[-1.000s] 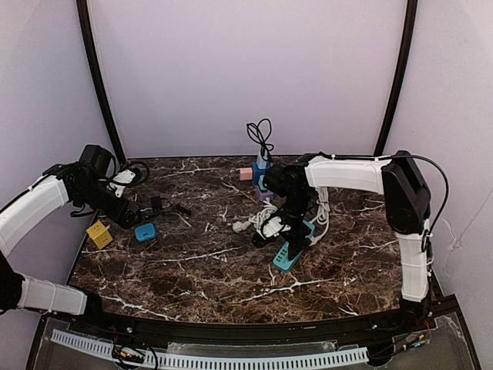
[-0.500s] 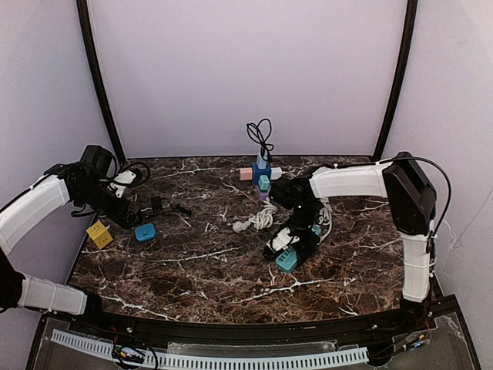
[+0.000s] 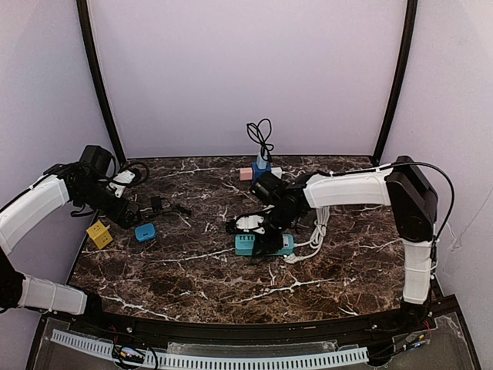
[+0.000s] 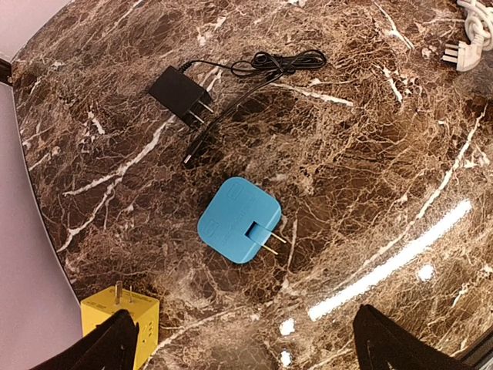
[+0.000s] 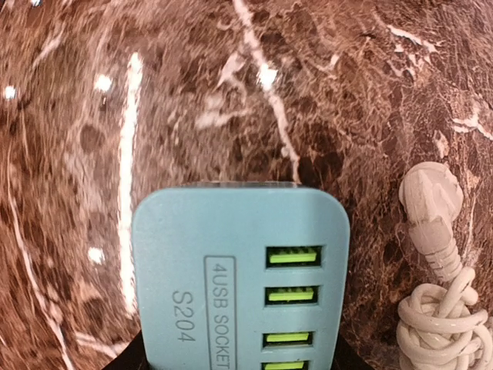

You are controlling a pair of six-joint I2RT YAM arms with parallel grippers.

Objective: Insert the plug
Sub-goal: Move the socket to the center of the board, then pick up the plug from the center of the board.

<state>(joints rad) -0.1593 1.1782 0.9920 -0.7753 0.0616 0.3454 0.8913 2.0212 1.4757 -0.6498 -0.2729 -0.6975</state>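
Note:
A flat blue plug (image 4: 239,220) with two brass prongs lies on the marble, just ahead of my left gripper (image 4: 250,347), which hangs open above it. From above, that plug (image 3: 145,231) sits beside the left gripper (image 3: 127,212). A teal power strip (image 5: 239,277) marked "4USB SOCKET" with green USB ports fills the space between the fingers of my right gripper (image 5: 239,362), which press on its two sides. The strip (image 3: 264,244) lies level, left to right, mid-table under the right gripper (image 3: 266,235).
A black adapter (image 4: 179,92) with a thin cord lies beyond the blue plug. A yellow cube plug (image 4: 119,327) sits by the left finger. The strip's white cable (image 3: 316,227) and white plug (image 5: 431,208) coil beside the strip. Pink and blue adapters (image 3: 258,171) stand at the back.
The right gripper has narrowed onto the teal strip and swung it from a slanted lie at centre right to a level one farther left. The left arm has not moved.

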